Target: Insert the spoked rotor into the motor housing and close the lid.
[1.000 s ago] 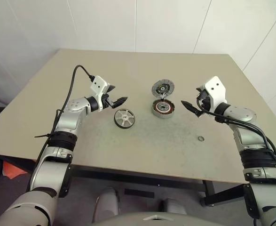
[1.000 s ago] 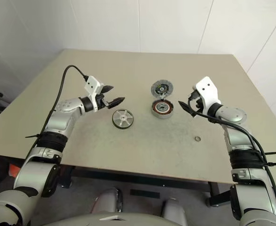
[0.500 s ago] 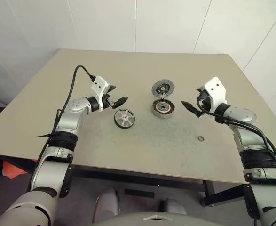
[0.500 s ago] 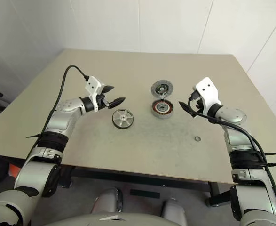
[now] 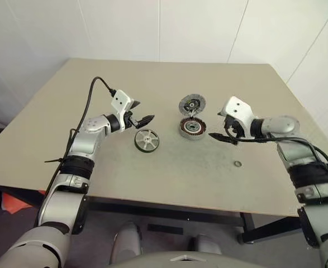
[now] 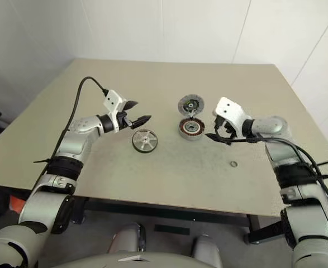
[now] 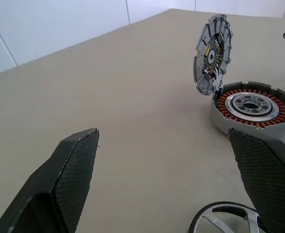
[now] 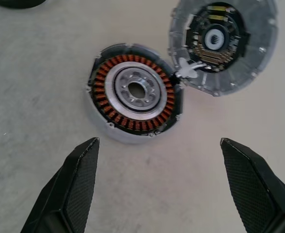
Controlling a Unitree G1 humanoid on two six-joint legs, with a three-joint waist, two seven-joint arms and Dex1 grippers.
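The desk [image 5: 169, 167] carries four loose items: one spoked rotor [image 5: 146, 140], one motor housing [image 5: 193, 129], one lid [image 5: 192, 104] and one small metal ring [image 5: 237, 164].

Taking the motor housing as the clock centre in the head views:
- The lid stands at 12 o'clock, tilted up on its edge, its lower rim touching the housing rim. Its inner face with a dark centre shows in the right wrist view [image 8: 223, 43].
- The spoked rotor lies flat on the desk at about 8 o'clock, apart from the housing.
- The small metal ring lies at about 4 o'clock, well apart from the housing.

The housing sits open side up. One ring of copper-coloured windings [image 8: 134, 92] surrounds a silver centre; the cup holds no rotor.

Two pincers are present, each with two black fingers.
- The left pincer [image 5: 143, 118] hovers above the desk just beyond the rotor, at about 9 o'clock. Its fingers are spread and pinch nothing.
- The right pincer [image 5: 222, 135] hovers just beside the housing at about 3 o'clock, angled down toward it. Its fingers [image 8: 76, 179] are spread wide and pinch nothing.
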